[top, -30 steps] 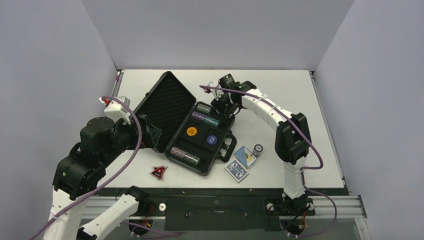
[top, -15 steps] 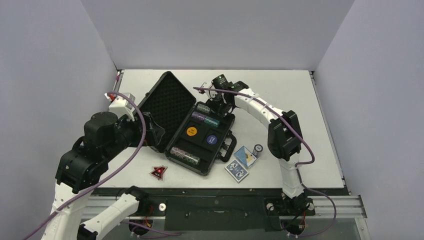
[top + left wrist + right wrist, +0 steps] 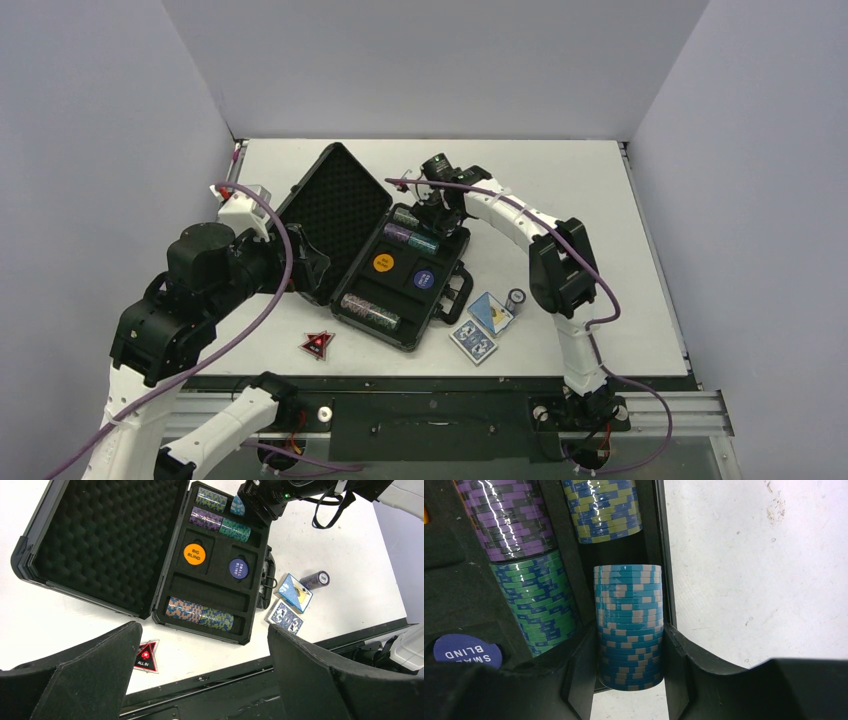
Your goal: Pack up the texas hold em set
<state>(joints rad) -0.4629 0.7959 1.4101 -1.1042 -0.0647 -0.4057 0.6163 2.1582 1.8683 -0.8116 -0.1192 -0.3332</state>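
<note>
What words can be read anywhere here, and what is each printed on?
"BIG BLIND": on the orange round button lying in the case.
"SMALL BLIND": on the blue round button in the same case.
"ALL IN": on the red-black triangle lying on the table.
The print on the two blue card boxes is too small to read.

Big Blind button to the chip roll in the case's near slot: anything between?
Only an empty long foam slot, shown in the left wrist view.
</note>
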